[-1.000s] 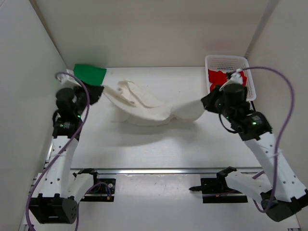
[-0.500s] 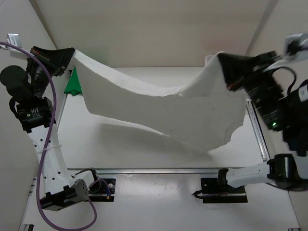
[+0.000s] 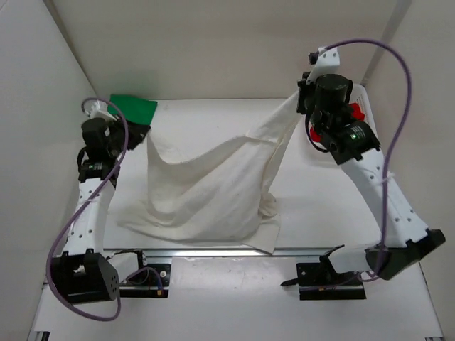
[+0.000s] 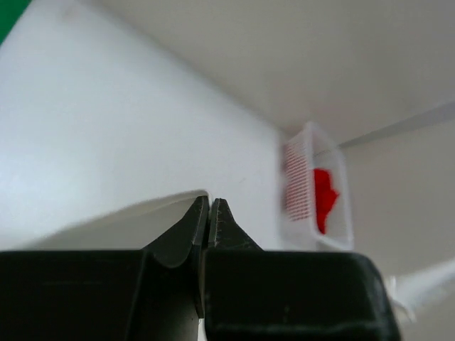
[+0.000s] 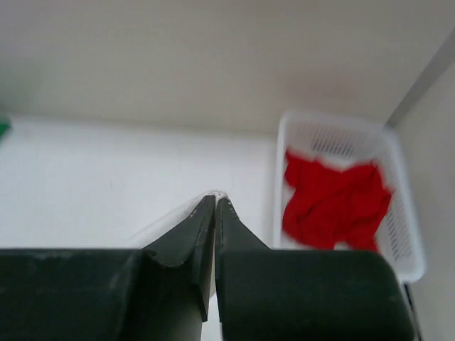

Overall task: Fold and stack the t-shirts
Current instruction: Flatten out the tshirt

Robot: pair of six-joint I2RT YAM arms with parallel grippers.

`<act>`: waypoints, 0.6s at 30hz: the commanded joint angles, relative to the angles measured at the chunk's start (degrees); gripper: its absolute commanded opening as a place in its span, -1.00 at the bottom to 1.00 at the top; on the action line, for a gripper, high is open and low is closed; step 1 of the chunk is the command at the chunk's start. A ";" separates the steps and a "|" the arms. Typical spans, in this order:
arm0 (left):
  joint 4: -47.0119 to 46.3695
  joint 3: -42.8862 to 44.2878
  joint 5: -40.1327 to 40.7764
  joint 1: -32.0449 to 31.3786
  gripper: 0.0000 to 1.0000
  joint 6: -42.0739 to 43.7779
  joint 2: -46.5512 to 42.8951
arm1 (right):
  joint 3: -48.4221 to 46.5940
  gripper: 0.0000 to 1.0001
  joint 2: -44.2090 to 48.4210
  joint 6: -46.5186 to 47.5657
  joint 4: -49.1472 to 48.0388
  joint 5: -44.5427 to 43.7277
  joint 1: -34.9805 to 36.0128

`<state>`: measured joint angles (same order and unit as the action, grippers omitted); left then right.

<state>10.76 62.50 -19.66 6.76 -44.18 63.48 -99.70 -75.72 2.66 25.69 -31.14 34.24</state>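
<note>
The white t-shirt (image 3: 206, 192) hangs spread between my two grippers, its lower part draped on the table down to the front rail. My left gripper (image 3: 146, 133) is shut on its left top corner; in the left wrist view (image 4: 209, 201) a thin white edge shows between the jaws. My right gripper (image 3: 300, 99) is shut on the right top corner, held higher; cloth shows at its tips in the right wrist view (image 5: 215, 199). The green t-shirt (image 3: 132, 108) lies folded at the back left. The red t-shirt (image 5: 330, 202) lies crumpled in the basket.
The white mesh basket (image 5: 398, 234) stands at the back right, mostly hidden behind my right arm in the top view. A metal rail (image 3: 213, 252) runs along the table's front edge. White walls close in the left, back and right sides.
Both grippers have come down from a high wide spread, so the white shirt now sags lower and its bottom lies on the table near the front rail.
</note>
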 commanded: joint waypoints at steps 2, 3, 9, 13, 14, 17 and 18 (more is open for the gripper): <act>-2.93 -9.14 6.21 -0.52 -1.00 4.10 3.03 | 5.05 -1.00 -5.19 -15.03 6.82 32.42 -17.93; -3.90 -8.72 6.56 -1.22 -1.00 3.93 4.62 | 4.09 -1.00 -7.22 -15.48 6.22 38.28 -19.98; -1.10 20.82 10.78 -5.27 -1.00 2.53 25.87 | -49.10 -1.00 -41.23 -17.84 17.90 43.09 -27.73; 1.19 40.22 8.76 -4.22 -1.00 -0.89 31.87 | -40.74 -1.00 -33.44 -25.51 -3.86 47.93 -34.15; 0.84 45.29 8.41 -3.00 -1.00 -1.69 32.75 | -45.45 -1.00 -33.61 -26.29 -6.59 48.36 -35.98; 2.07 56.20 8.59 -0.01 -1.00 -1.96 34.77 | -45.35 -1.00 -29.34 -31.20 -15.20 51.70 -40.73; 0.85 57.46 7.63 0.52 -1.00 -2.57 34.87 | -42.97 -1.00 -27.13 -29.65 -15.93 51.27 -41.18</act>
<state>14.09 113.19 -11.64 4.05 -44.91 101.08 -141.36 -114.98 -22.98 25.85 16.93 -3.73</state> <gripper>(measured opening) 0.090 0.007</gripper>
